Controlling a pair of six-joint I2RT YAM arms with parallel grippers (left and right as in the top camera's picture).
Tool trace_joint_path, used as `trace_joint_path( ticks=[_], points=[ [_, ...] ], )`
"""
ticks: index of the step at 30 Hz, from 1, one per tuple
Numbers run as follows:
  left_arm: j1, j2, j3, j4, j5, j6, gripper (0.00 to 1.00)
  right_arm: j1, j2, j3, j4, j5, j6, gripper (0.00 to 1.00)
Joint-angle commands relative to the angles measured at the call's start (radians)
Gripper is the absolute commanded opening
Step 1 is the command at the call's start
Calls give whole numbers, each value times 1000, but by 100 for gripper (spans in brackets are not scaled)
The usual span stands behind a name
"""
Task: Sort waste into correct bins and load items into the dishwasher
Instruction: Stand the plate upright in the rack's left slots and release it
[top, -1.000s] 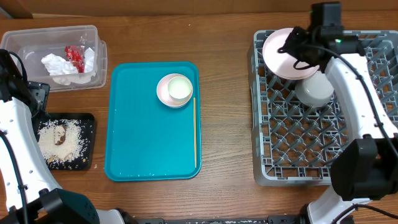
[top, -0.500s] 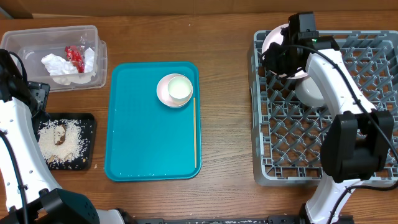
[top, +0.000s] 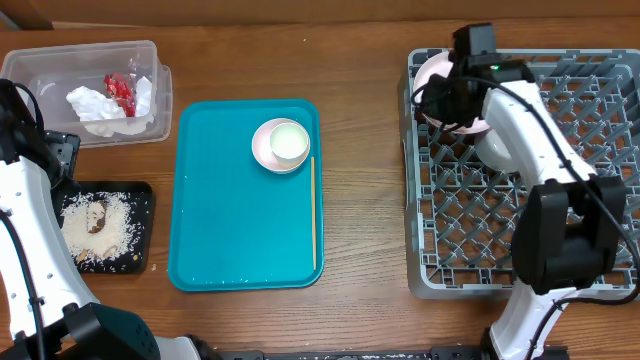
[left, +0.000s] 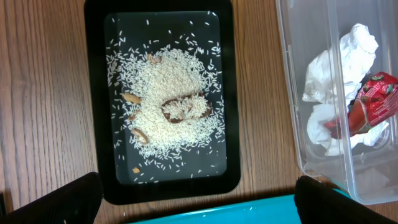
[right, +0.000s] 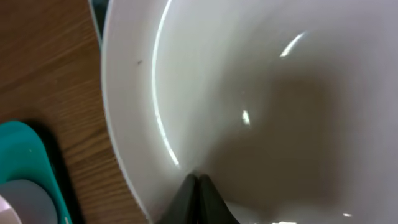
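left hand (left: 196, 198): fingers spread wide apart, nothing between them. it hangs over the far end of the black tray, at the counter's left edge.
right hand (right: 198, 190): fingertips pressed together against the inner face of the large plate (top: 430, 78), nothing between them, at the far-left corner of the dish rack (top: 500, 235).
large plate: tilted up on edge, not lying flat. it sits inside the rack's far-left corner; its pale inner face fills the right wrist view.
dish rack: grey, on the right side of the counter (top: 365, 190). one pale bowl (top: 497, 148) lies among the pegs, just beside the plate and partly under the right arm.
clear tub (top: 40, 68): in the counter's far-left corner. it holds crumpled white napkins (top: 95, 105) and a red wrapper (top: 120, 90) resting against them.
black tray (top: 145, 200): just near of the tub, by the left edge. rice crumbs (top: 95, 232) are spread over its middle, with a brown scrap (top: 97, 217) lying on the rice.
teal tray (top: 230, 220): left of the counter's centre, between the black tray and the rack.
saucer (top: 266, 146): on the teal tray near its far-right corner.
cup (top: 290, 143): standing upright on the saucer.
wooden stick (top: 313, 210): lies along the teal tray's right edge, just near of the saucer.
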Motion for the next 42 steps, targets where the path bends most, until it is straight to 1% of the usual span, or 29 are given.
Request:
trace_joint_path(
  ticks=[1, 4, 10, 18, 21, 25, 28, 31, 36, 38, 39, 40, 42],
  points=[
    [2, 2, 2, -2, -18, 16, 100, 48, -2, -10, -1, 98, 14, 4],
    [2, 2, 2, -2, -18, 16, 100, 72, -2, -10, -2, 131, 40, 4],
    [2, 2, 2, -2, -18, 16, 100, 83, 4, -10, -19, 163, 40, 4],
    [2, 2, 2, -2, -17, 16, 100, 83, 68, -10, -53, 206, 43, 4],
    [2, 2, 2, -2, -18, 16, 100, 83, 66, -8, -53, 245, 76, 4],
    [2, 2, 2, -2, -18, 16, 100, 83, 33, 31, -74, 242, 78, 4],
    [2, 2, 2, -2, -18, 16, 100, 84, -25, 79, -97, 227, 69, 4],
    [2, 2, 2, -2, -18, 16, 100, 84, -94, 136, -110, 158, 27, 4],
    [2, 2, 2, -2, -18, 16, 100, 82, -202, 245, -140, 59, 5, 5],
    [2, 2, 2, -2, -18, 15, 100, 82, -239, 282, -156, 63, 5, 9],
    [2, 2, 2, -2, -18, 16, 100, 81, -259, 297, -160, 71, 6, 12],
    [2, 2, 2, -2, -18, 16, 100, 77, -275, 305, -162, 83, 6, 18],
    [2, 2, 2, -2, -17, 16, 100, 61, -304, 310, -162, 129, 11, 23]
  ],
)
